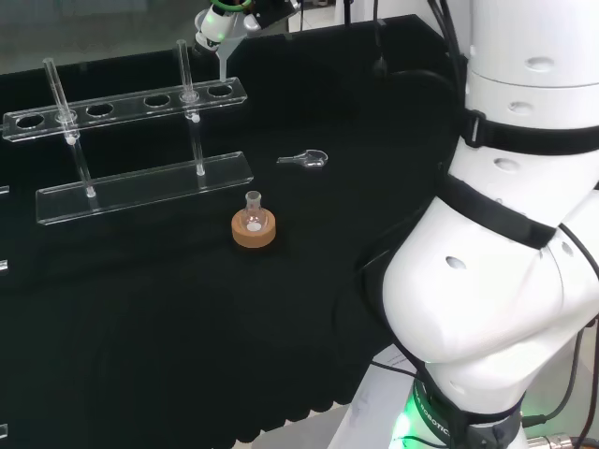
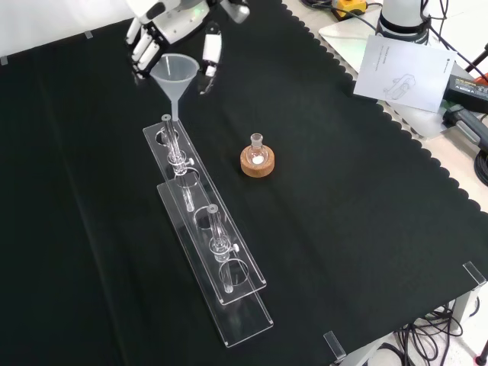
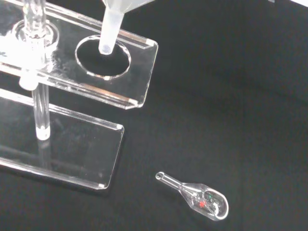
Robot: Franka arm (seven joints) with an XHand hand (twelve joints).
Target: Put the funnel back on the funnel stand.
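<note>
The clear plastic funnel (image 2: 171, 75) hangs upright in the hand (image 2: 164, 27), whose fingers and thumb curl around its wide rim at the top of the front view. Its stem (image 3: 109, 30) points straight down at the end hole of the funnel stand (image 3: 136, 91), a clear two-shelf acrylic rack with several holes (image 2: 200, 223). The stem tip is right at that hole; whether it has entered I cannot tell. In the head view the hand (image 1: 223, 21) holds the funnel stem (image 1: 223, 62) over the right end of the stand (image 1: 122, 105).
A small round flask on a cork ring (image 2: 257, 157) stands beside the rack, also seen in the head view (image 1: 254, 225). A small glass scoop (image 3: 198, 198) lies on the cloth near the stand's end (image 1: 305, 160). Papers (image 2: 404, 72) lie beyond the cloth's edge.
</note>
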